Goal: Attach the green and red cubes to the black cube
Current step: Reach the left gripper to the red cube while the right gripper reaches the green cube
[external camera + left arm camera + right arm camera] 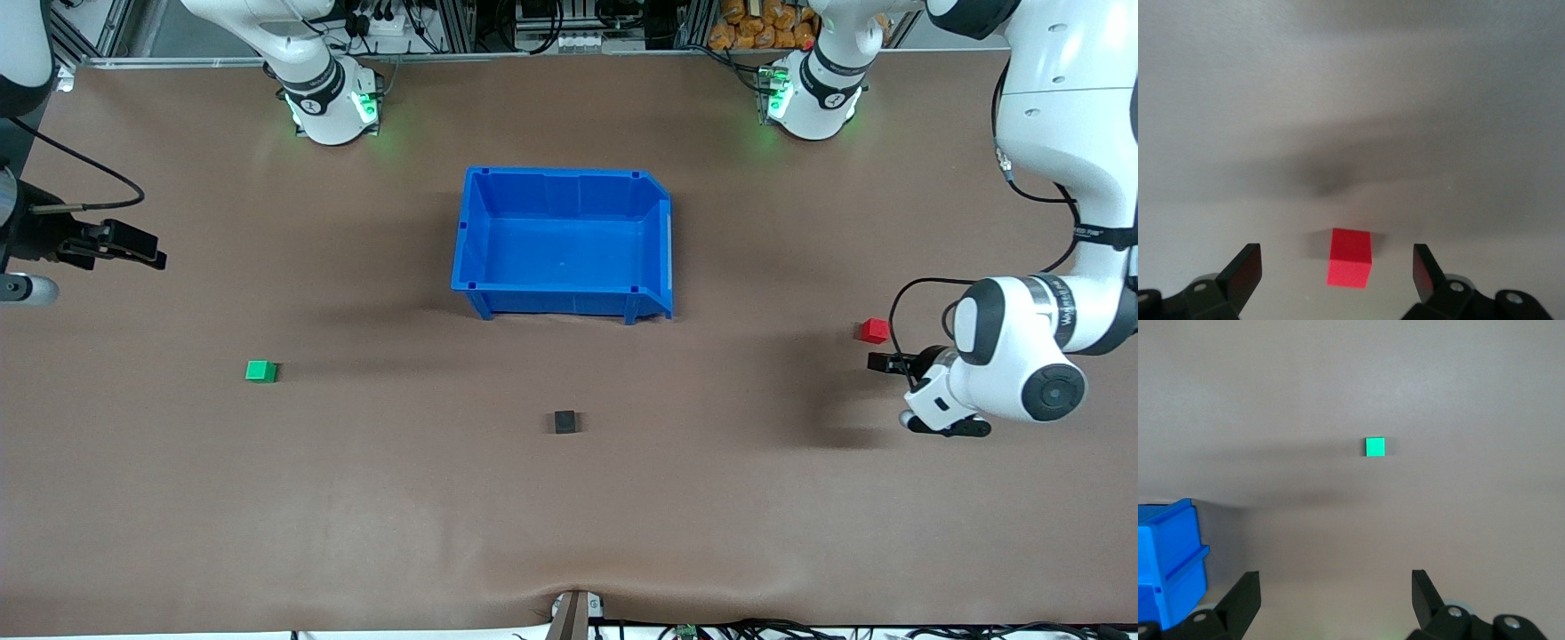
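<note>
At the right arm's end of the table, my right gripper (133, 246) hung in the air with its fingers spread as wide as they go and nothing between them. In the right wrist view its two fingertips (1245, 593) framed bare brown table (356, 498), with the green cube (1375, 447) lying well apart from them and a corner of the blue bin (1168, 560) showing at the edge.

The green cube (261, 371) sat alone on the table surface, nearer to the front camera than the bin and toward the right arm's end.

In the middle of the table stood the blue bin (475, 231), an open-topped plastic storage bin with one cut-away end facing the left arm's side. Its floor showed plain blue; I saw nothing in it.

The black cube (564, 421) lay by itself near the centre of the table, nearer to the front camera than the bin and touching neither coloured cube.

Toward the left arm's end, the red cube (875, 331) rested on the table. My left gripper (889, 363) was just beside it, fingers wide open and holding nothing. In the left wrist view the red cube (1350, 259) sat between my fingertips (1245, 270), clear of both.
</note>
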You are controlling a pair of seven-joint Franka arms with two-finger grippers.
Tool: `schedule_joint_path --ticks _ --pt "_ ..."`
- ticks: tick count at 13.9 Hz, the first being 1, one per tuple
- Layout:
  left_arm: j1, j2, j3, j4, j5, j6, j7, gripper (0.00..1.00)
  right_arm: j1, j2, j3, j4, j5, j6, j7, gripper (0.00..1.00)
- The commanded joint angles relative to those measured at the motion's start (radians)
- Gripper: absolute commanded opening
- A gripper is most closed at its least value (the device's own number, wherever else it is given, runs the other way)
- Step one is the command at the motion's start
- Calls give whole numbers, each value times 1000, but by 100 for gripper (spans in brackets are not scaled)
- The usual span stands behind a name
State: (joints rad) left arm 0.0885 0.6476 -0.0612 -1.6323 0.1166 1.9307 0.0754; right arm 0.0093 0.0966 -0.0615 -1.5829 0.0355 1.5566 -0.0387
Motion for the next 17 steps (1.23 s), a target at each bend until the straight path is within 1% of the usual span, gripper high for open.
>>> schedule_joint_path --ticks 1,4,6,7,8,9,11,13,14,17 --pt "8 -28 -6 -83 24 79 38 100 -3 95 0 14 -6 75 -6 100" --pt "7 -37 -6 -116 28 82 43 100 -5 176 0 -5 -6 163 -7 100" --pt "4 -37 -8 -129 47 82 47 100 -24 228 -1 -66 -6 308 -16 100" --pt "5 -37 -8 -129 54 82 66 96 -35 257 -1 -93 -8 385 -51 100" --pt "7 -37 -8 -129 58 82 104 84 -38 284 -1 -115 -6 451 -90 100" --pt "8 -37 -8 -129 58 82 127 76 -46 304 -1 -126 -6 494 -107 100" --pt "2 -37 -8 -132 57 82 127 76 -63 340 -1 -138 -6 514 -130 100" --pt "-1 -31 -11 -133 55 82 124 77 -83 403 -1 -146 -6 568 -190 100" --pt "-4 -28 -15 -141 54 82 120 77 -95 420 -1 -175 -6 612 -193 100" --pt "0 -26 -17 -150 55 82 122 75 -77 425 -1 -300 -6 773 -196 100"
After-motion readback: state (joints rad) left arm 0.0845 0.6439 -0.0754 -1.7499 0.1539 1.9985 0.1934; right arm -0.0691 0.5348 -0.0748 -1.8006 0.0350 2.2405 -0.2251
